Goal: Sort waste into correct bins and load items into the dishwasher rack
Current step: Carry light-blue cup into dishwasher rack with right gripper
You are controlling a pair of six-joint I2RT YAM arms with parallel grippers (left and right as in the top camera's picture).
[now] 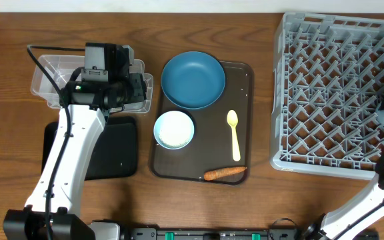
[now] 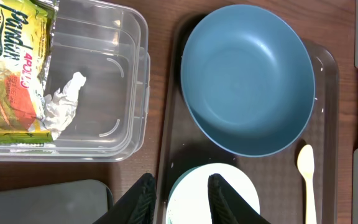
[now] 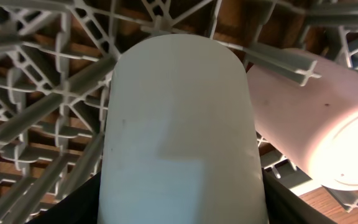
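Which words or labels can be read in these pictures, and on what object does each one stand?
"Pandan": on the wrapper, lying in the clear tub.
"APOLLO": same wrapper, red letters.
Smaller lines beneath "Pandan": too blurred to read surely.
Nothing else carries readable text.

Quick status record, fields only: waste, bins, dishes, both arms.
clear tub: holds wrapper and tissue
serving tray: blue bowl, white bowl, spoon, carrot
rack: pink-rimmed cup inside
left gripper: over clear tub, fingers apart, empty
right gripper: fingers closed on light-blue cup, at rack
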